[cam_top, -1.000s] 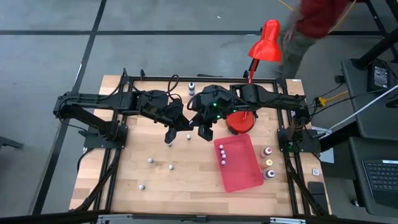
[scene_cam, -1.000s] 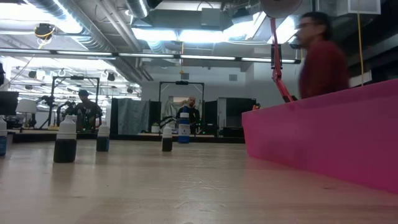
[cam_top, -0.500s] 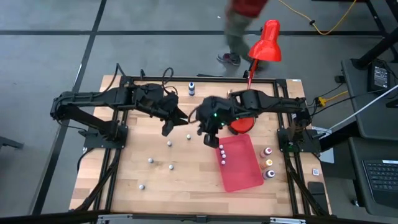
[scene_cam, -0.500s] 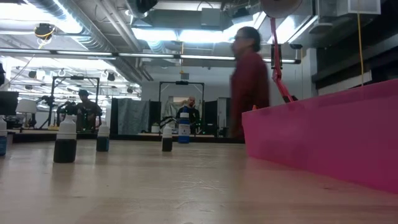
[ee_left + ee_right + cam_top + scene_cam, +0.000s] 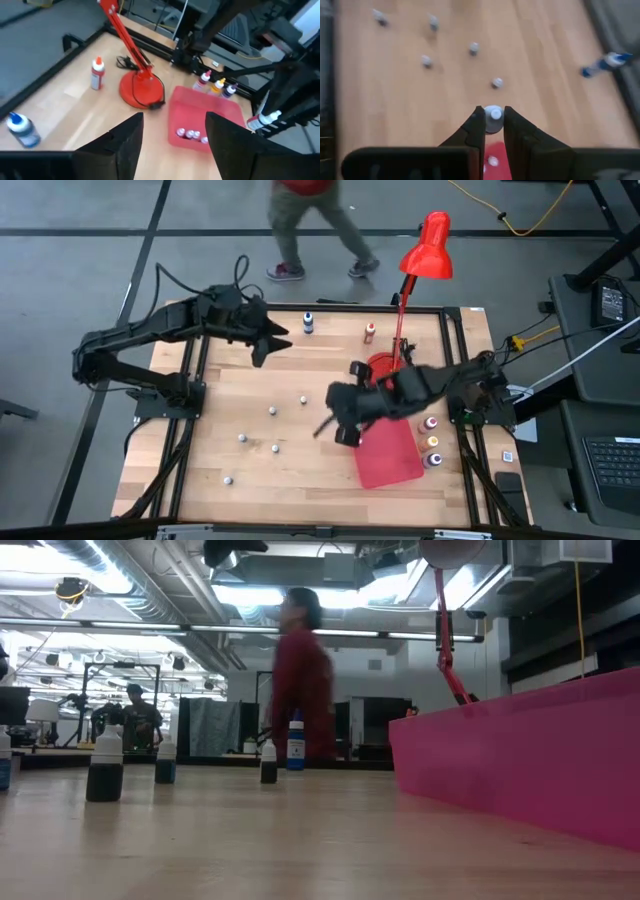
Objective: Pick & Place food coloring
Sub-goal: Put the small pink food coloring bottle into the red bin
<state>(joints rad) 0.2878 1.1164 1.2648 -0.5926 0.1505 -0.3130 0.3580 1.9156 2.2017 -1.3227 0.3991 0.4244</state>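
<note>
Gripping a small whitish bottle [image 5: 493, 118] cap-up, long axis vertical, right gripper [image 5: 493, 125] hovers at the red mat's [image 5: 392, 458] 10 o'clock corner; left gripper [image 5: 174, 137] spread.

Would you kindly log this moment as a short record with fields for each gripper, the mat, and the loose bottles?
right gripper: shut on a small bottle, above the red mat's back-left corner
left gripper: open, empty, raised near the table's back left
red mat: small bottles lie on it
loose bottles: five whitish ones on the wood left of the mat, e.g.
</note>
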